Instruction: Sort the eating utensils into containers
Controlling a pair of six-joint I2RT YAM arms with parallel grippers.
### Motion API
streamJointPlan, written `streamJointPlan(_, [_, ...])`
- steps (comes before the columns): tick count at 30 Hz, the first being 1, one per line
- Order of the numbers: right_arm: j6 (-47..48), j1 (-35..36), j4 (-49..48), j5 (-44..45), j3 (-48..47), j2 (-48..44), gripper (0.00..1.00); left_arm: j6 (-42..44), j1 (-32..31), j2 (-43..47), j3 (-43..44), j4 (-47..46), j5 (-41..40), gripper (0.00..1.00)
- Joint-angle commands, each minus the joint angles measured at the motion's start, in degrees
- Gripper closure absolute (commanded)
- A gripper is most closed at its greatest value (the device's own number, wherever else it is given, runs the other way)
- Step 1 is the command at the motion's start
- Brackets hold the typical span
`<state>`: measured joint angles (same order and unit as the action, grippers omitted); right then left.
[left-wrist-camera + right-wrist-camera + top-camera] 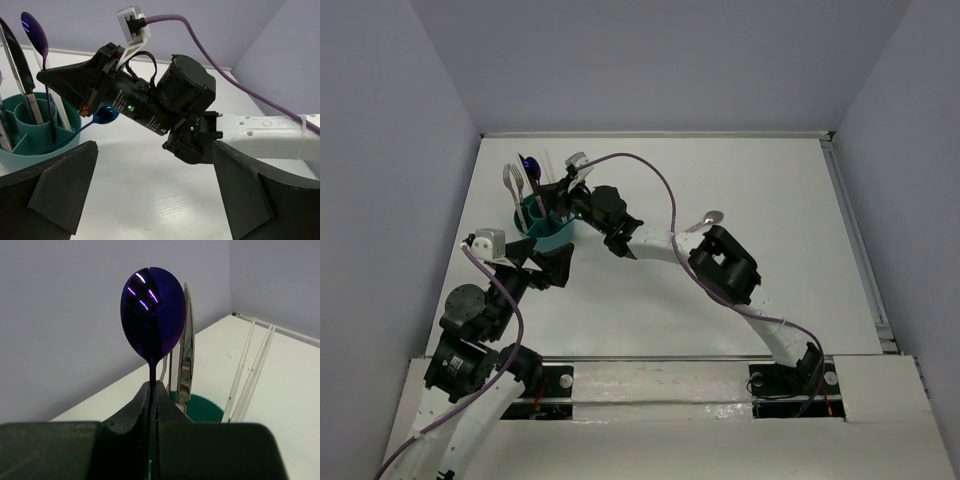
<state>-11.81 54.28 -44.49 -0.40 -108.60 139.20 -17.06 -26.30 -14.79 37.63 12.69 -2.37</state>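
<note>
The teal caddy [552,238] stands at the back left and holds a fork [510,182], a knife [186,350], pale chopsticks [250,371] and an upright blue-purple spoon [153,315]. My right gripper [153,390] is shut on that spoon's thin stem just below the bowl, above the caddy [202,410]; it also shows in the top view [562,198]. A second blue spoon [104,116] leans out over the caddy's rim [45,150]. My left gripper [155,200] is open and empty, high over the table just in front of the caddy [545,258].
A silver spoon [712,216] lies on the white table right of centre, its handle hidden under the right arm. The right arm [180,95] and its purple cable [225,65] cross close in front of my left gripper. Grey walls enclose the table.
</note>
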Motion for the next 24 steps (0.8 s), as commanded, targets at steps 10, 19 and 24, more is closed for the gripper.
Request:
streamJointPlan(10, [0.2, 0.6, -6.1, 1.5, 7.5, -5.3, 0.56, 0.1, -0.3, -0.1, 1.4, -2.7, 0.3, 0.01])
streamJointPlan(19, [0.4, 0.6, -4.0, 2.8, 11.6, -11.8, 0.31, 0.0, 0.2, -0.1, 1.3, -2.8, 0.8, 0.01])
streamJointPlan(24, [0.0, 0.6, 0.4, 5.7, 13.8, -16.1, 0.21, 0.0, 0.7, -0.1, 1.2, -2.8, 1.0, 0.01])
